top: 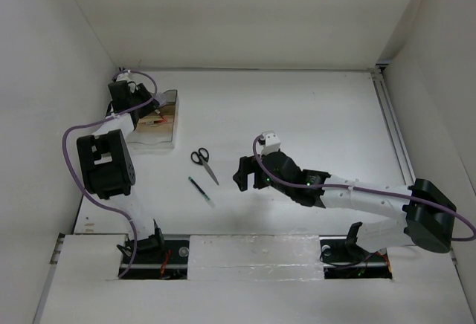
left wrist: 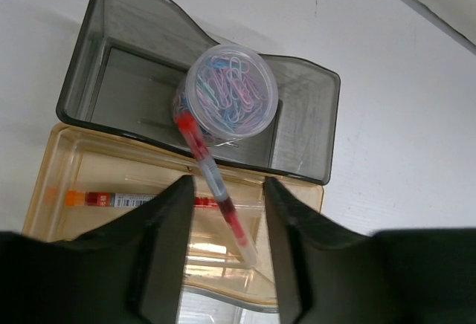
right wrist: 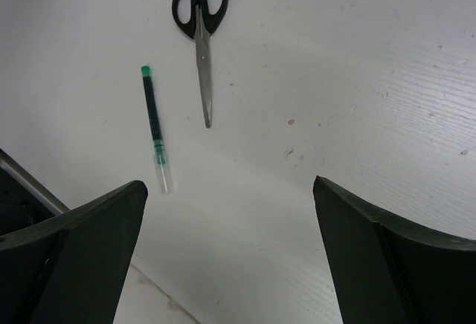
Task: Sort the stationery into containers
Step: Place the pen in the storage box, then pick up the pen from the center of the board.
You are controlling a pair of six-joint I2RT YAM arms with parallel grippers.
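Note:
My left gripper [top: 140, 108] hovers over the clear brownish box [left wrist: 67, 153], open [left wrist: 227, 216]. A slim red pen [left wrist: 216, 186] lies slanted between the fingers without touching them. Its upper end rests against the round cylinder of paper clips [left wrist: 227, 90] and its lower end is in the box. A second red pen [left wrist: 111, 199] lies flat in the box. My right gripper [top: 247, 174] is open and empty [right wrist: 229, 186] above the table. The black-handled scissors [right wrist: 201, 12] and the dark pen [right wrist: 155, 120] lie ahead of it, also seen from above as scissors [top: 202, 159] and pen [top: 201, 190].
A grey see-through tray [left wrist: 301, 134] stands right behind the brownish box and holds the cylinder. Both sit at the table's far left by the side wall [top: 44, 79]. A rail [top: 390, 123] runs along the right edge.

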